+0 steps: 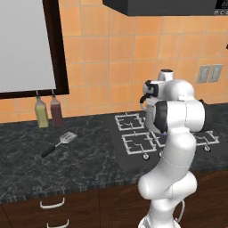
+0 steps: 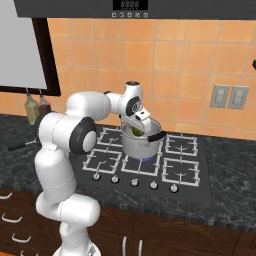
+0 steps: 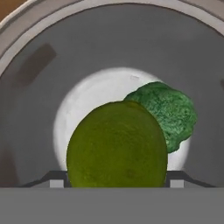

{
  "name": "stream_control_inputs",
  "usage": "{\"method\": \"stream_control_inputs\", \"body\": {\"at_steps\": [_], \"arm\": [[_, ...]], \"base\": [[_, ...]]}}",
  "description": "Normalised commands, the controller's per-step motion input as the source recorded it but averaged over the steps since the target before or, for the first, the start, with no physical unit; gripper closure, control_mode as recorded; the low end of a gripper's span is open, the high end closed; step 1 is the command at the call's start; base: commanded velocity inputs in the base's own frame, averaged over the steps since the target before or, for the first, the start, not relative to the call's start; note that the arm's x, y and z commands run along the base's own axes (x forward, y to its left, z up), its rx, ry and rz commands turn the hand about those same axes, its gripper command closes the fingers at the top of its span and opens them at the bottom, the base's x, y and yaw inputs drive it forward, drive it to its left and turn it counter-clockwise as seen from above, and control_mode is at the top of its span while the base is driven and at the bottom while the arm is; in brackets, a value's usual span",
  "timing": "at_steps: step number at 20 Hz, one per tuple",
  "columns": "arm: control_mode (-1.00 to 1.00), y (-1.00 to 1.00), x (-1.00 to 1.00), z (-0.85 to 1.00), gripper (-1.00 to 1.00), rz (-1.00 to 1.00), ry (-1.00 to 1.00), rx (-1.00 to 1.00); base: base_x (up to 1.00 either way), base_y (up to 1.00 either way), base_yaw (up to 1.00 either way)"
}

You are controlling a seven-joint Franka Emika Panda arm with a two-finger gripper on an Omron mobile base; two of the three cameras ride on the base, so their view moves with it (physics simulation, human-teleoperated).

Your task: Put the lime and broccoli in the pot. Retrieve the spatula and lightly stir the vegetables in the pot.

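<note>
**Desk:** What's the claw doing right now?

**Me:** I've got the claw [image 2: 136, 128] down at the mouth of the pot [image 2: 142, 144], which sits on the stove [image 2: 181, 161] over a burner. From the hand camera I look straight into the pot [image 3: 109, 52]. The lime [image 3: 117, 144] sits between the two fingertips, and each grey fingertip [image 3: 56, 178] just peeks out at either side of it. The jaws stand wide, about as wide as the fruit itself. Whether the pads actually press on it or stand a hair off, I can't tell from here.

**Desk:** And the broccoli?

**Me:** The broccoli [image 3: 168, 113] lies on the pot's shiny floor, behind the lime and off to its right in the hand view. In the right base view I catch a bit of yellow-green lime [image 2: 136, 131] at the pot's rim, under the hand.

**Desk:** Spatula?

**Me:** The spatula [image 1: 59, 143] lies flat on the dark worktop [image 1: 80, 162], well apart from the stove, to its left. Its slotted head points to the back right, toward the stove side.
</note>
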Motion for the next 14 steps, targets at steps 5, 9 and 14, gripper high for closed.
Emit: {"method": "stream_control_inputs", "body": {"at_steps": [5, 9, 14], "arm": [[-1.00, 0.00, -0.04, 0.03, -1.00, 0.00, -0.03, 0.00], [-1.00, 0.00, -0.13, 0.16, -1.00, 0.02, -0.05, 0.00], [-1.00, 0.00, -0.01, 0.32, -1.00, 0.04, -0.15, 0.00]], "base": [[0.00, 0.00, 0.00], [0.00, 0.00, 0.00], [0.00, 0.00, 0.00]]}}
